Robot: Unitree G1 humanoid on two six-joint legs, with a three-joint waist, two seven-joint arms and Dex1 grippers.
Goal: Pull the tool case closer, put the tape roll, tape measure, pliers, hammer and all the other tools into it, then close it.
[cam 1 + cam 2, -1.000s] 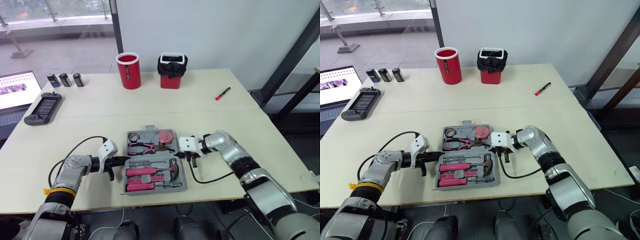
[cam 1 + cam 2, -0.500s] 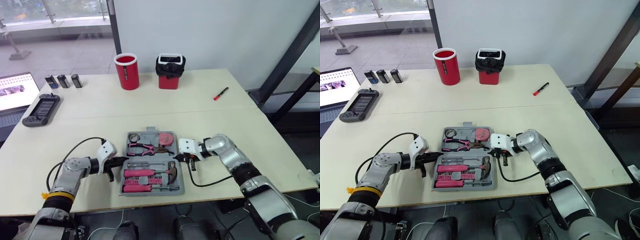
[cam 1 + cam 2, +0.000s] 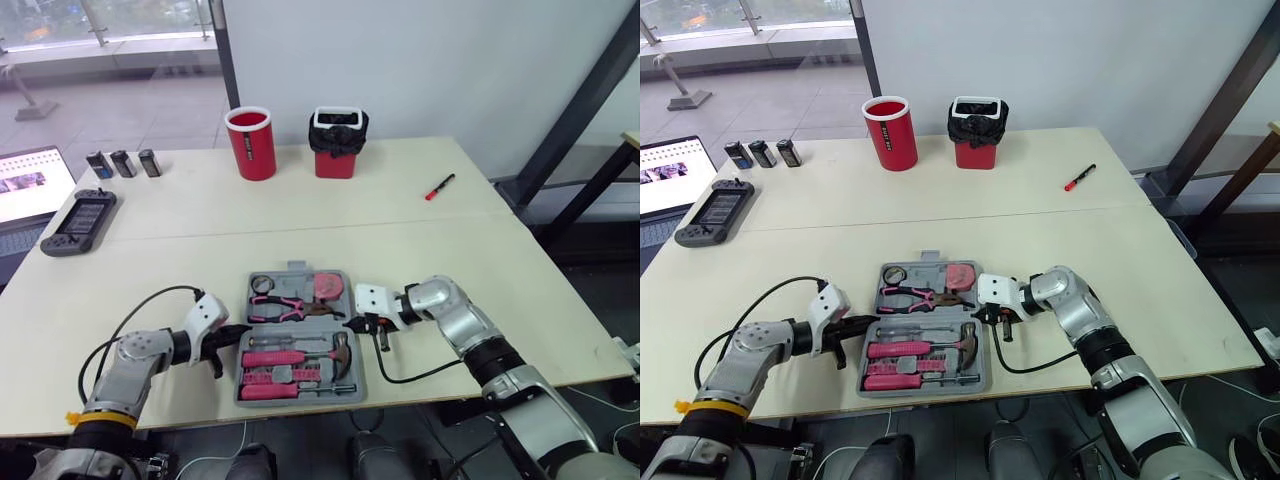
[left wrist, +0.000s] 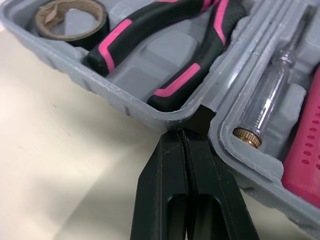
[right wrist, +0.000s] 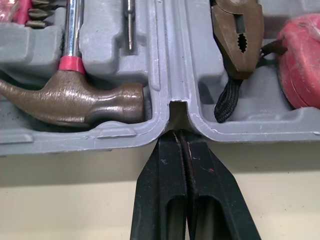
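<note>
The grey tool case [image 3: 300, 268] lies open near the table's front edge. Its far half holds the tape roll [image 3: 262, 284], the pink-handled pliers [image 3: 285, 303] and the pink tape measure [image 3: 324, 285]. Its near half holds the hammer [image 3: 338, 352], a tester screwdriver [image 4: 272, 95] and pink-handled tools. My left gripper [image 3: 232, 335] is shut on the left end of the case's hinge, its tips [image 4: 186, 134] in the notch. My right gripper [image 3: 362, 322] is shut on the hinge's right end [image 5: 180, 135], between the hammer head [image 5: 65, 102] and the pliers' jaws [image 5: 237, 35].
At the back of the table stand a red cup [image 3: 250, 143] and a red bin with a black liner [image 3: 337, 143]. A red marker [image 3: 438, 187] lies at the right. A handheld game console [image 3: 78, 222], three batteries [image 3: 122, 163] and a laptop [image 3: 30, 190] are at the left.
The open case has slid toward the table's front edge, both grippers moving with it at the hinge ends. The camera has shifted slightly.
</note>
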